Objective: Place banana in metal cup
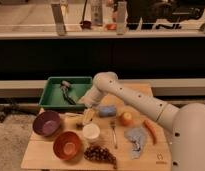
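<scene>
While the long white robot arm (141, 100) reaches in from the right, its gripper (86, 102) hangs low over the middle of the light wooden table (36, 155). It is just beside the near right corner of the green plastic tray (52, 92). I cannot tell if the gripper is open or closed, or if it grips anything.

The small pale yellow curved banana (88, 116) is right under the gripper, on the near side of it. It seems to rest on the table, outside the tray. I cannot tell if the gripper touches it.

The small shiny grey metal cup (65, 86) seems to sit inside the green tray, toward the far side. A dark thing lies next to it in the tray, but it is too hard to make out. The banana and the metal cup are apart.

Just right of the banana, a blue-grey cup (107, 110) lies on its side. Near the banana, a little closer to us, stands a round white cup (91, 132). On the left is a round purple bowl (46, 123), and nearer to us is a round orange bowl (67, 145). A bunch of dark grapes (100, 154) lies at the near edge.

A thin silver fork (114, 133) lies right of the white cup. Farther right are a round orange fruit (126, 118), a long orange carrot (150, 129) and a crumpled grey-blue cloth (136, 138).
</scene>
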